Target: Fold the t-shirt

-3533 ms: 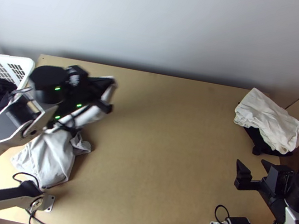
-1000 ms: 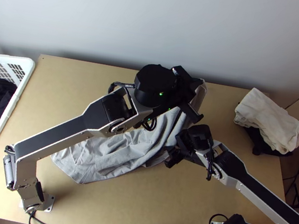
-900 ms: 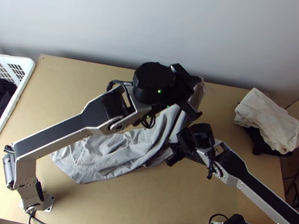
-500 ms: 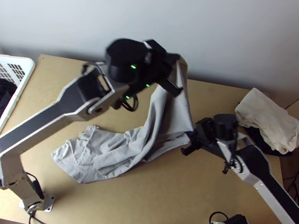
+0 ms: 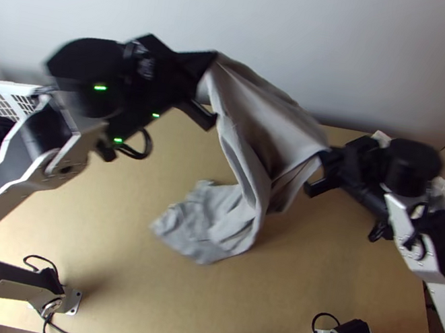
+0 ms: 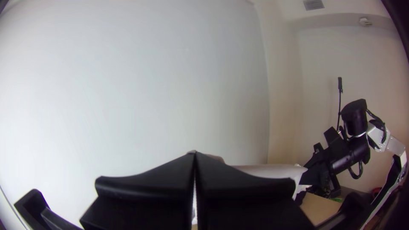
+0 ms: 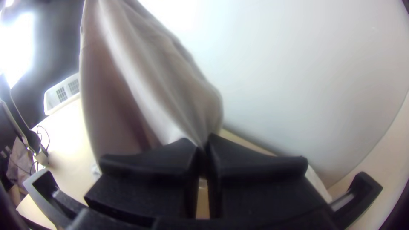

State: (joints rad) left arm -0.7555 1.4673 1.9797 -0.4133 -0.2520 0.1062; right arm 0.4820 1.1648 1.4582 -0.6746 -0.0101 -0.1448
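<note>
Two grippers stretch the grey t-shirt (image 5: 264, 122) between them in the top view: the left gripper (image 5: 214, 61) clenched on one part, the right gripper (image 5: 324, 157) on another, the rest trailing bunched onto the light wooden table (image 5: 107, 243). The left wrist view takes in a vent (image 6: 314, 4); the right wrist view, a white basket (image 7: 64, 91). Beyond the table rises a pale wall (image 5: 281, 19).

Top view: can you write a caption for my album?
Left gripper and right gripper hold up the shirt over the table.
</note>
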